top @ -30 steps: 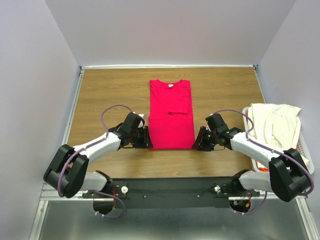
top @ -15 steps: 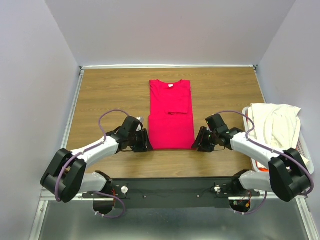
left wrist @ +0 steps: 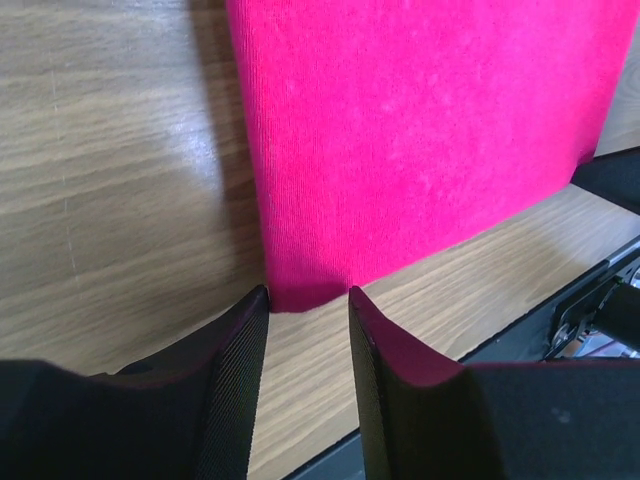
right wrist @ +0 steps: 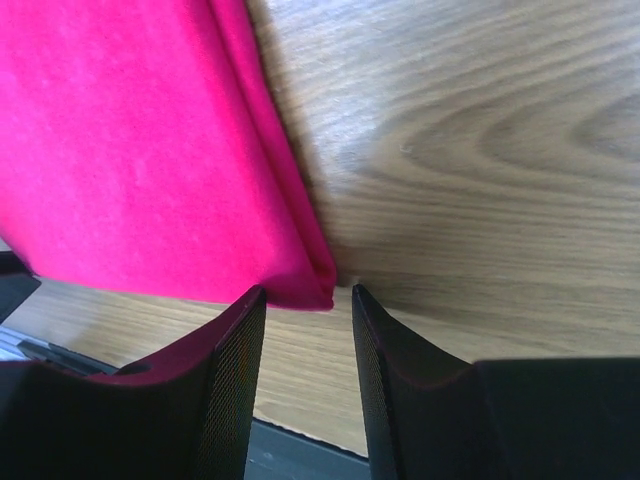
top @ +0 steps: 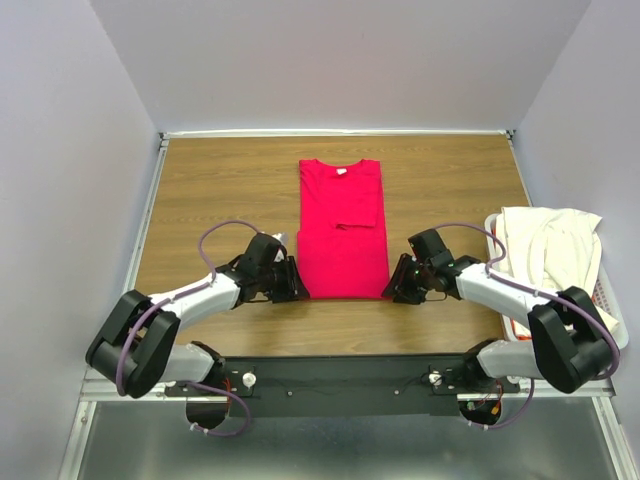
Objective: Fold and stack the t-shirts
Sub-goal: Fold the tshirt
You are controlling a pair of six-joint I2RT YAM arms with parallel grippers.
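At the centre of the wooden table (top: 220,180) the crimson t-shirt (top: 342,235) lies flat, folded into a long narrow strip with its collar toward 12 o'clock and its hem toward 6. The left gripper (left wrist: 307,292) sits at the strip's 7 o'clock corner and the right gripper (right wrist: 307,290) at its 5 o'clock corner. Each has its jaws parted, with the cloth corner just at the mouth of the gap and nothing pinched yet. The cream t-shirt (top: 545,245) is heaped in the white laundry basket (top: 608,290) at the table's 4 o'clock edge, well apart from the work.

The step in hand looks like taking both hem corners so the strip can be folded up toward the collar. To do it well, each gripper should ease a little farther toward 12 o'clock, so that the corner sits well between the fingers before they close. The right wrist view shows stacked layers along that edge, and all of them need catching, not only the top one. Both sides should then close together and rise evenly. A light tension across the hem would keep the strip from skewing.
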